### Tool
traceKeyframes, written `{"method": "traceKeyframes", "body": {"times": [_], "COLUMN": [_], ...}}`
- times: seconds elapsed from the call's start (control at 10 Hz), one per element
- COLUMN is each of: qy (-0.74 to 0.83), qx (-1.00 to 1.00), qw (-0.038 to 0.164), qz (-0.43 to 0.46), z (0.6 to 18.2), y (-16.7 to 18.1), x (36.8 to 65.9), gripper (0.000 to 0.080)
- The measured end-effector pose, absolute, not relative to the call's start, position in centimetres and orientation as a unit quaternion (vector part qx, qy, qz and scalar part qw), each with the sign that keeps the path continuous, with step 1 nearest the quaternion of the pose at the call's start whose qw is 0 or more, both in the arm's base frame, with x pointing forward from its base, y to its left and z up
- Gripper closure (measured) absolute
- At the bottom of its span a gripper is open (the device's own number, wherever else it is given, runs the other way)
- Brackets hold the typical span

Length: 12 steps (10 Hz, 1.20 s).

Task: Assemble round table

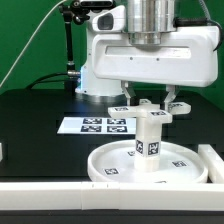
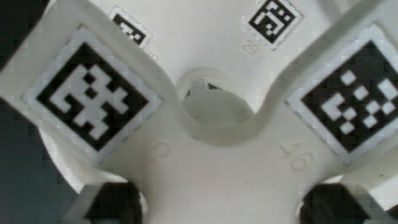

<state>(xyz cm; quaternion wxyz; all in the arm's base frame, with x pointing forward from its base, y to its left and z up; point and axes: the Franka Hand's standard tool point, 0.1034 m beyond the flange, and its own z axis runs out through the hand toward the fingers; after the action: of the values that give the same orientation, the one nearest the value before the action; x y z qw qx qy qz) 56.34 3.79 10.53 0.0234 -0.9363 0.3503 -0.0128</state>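
The large rimmed round disc [image 1: 108, 166] lies flat near the table's front. The short cylinder post [image 1: 150, 137] stands upright in its middle, tags on its side. The smaller cross-shaped piece [image 1: 150, 111] sits on top of the post. My gripper [image 1: 150, 103] comes straight down over it, one finger on each side of the piece. In the wrist view the cross-shaped piece [image 2: 210, 120] fills the picture, with tagged arms spreading out and a round hub in the middle. My gripper [image 2: 228, 200] is shut on it, and the black pads [image 2: 111, 200] press against its sides.
The marker board [image 1: 100, 125] lies flat on the black table behind the disc, toward the exterior view's left. A long white bar [image 1: 80, 188] runs along the front edge and turns up at the exterior view's right [image 1: 211, 162]. The robot's base [image 1: 100, 70] stands at the back.
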Motion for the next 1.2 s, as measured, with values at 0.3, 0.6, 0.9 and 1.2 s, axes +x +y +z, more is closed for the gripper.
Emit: {"method": "traceKeyframes", "body": {"times": [0.3, 0.6, 0.9, 1.2], "qy": [0.577, 0.698, 0.764, 0.834], "qx": [-0.814, -0.709, -0.638, -0.541], "qw": [0.067, 0.094, 0.096, 0.104], "qz": [-0.012, 0.009, 0.018, 0.025], "z": [10.51, 10.54, 10.55, 10.52], "y": [3.39, 2.94, 3.07, 2.97], "x": [55.99, 56.01, 56.03, 56.10], "gripper": [0.0357, 0.0357, 0.0357, 0.0357]}}
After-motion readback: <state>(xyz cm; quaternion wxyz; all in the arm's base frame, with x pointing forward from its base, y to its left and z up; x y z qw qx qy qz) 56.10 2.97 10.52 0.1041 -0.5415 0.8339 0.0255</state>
